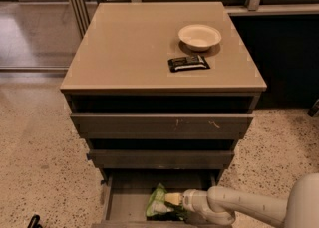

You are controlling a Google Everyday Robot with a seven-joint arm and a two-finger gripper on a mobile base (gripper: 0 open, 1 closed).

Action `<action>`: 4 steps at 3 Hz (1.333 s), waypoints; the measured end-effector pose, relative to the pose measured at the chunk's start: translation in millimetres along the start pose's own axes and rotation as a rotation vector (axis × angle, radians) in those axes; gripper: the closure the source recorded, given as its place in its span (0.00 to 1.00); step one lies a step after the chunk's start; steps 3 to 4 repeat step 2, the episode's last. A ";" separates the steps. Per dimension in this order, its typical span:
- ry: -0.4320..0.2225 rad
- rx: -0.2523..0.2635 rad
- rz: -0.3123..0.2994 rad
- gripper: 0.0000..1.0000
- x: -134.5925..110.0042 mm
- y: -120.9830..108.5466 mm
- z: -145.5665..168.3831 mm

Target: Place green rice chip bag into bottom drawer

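Observation:
The green rice chip bag (158, 201), green and white and wrinkly, lies inside the open bottom drawer (124, 203), near its middle. My gripper (172, 201) reaches in from the right at the end of the white arm and sits right against the bag's right side. A yellowish fingertip shows in front of the bag. The drawer's grey floor shows to the left of the bag.
A white bowl (199, 36) and a small black wrapped bar (188, 63) sit on the cabinet top (129, 48). Two upper drawers (162, 124) stand slightly pulled out above the bottom one. Speckled floor lies on both sides. A dark object (34, 221) is at the lower left.

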State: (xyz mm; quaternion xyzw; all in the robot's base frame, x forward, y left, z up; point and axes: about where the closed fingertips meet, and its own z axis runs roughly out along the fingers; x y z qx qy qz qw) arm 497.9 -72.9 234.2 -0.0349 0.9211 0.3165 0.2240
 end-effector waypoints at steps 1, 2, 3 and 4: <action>0.000 0.000 0.000 0.00 0.0 0.0 0.0; 0.000 0.000 0.000 0.00 0.0 0.0 0.0; 0.000 0.000 0.000 0.00 0.0 0.0 0.0; 0.000 0.000 0.000 0.00 0.0 0.0 0.0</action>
